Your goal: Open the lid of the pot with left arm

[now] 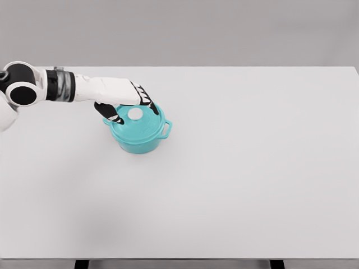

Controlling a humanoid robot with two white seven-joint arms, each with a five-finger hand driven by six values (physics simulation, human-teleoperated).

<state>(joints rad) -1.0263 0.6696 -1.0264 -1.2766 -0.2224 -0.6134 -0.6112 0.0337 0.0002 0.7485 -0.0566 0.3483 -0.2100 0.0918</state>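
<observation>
A teal pot [140, 137] stands on the white table [235, 168], left of the middle, with a side handle [168, 128] pointing right. Its teal lid [143, 124] sits on it, topped by a white round knob [135, 114]. My left hand [130, 106] reaches in from the left and hovers over the lid. Its thumb [109, 115] lies left of the knob and its black-tipped fingers [147, 100] curve behind it. The knob shows bare between them, with no digit pressed on it. The right arm is out of sight.
The left arm's forearm and black-and-white elbow joint [22, 89] stretch along the table's far left edge. The table's front edge runs along the bottom of the view.
</observation>
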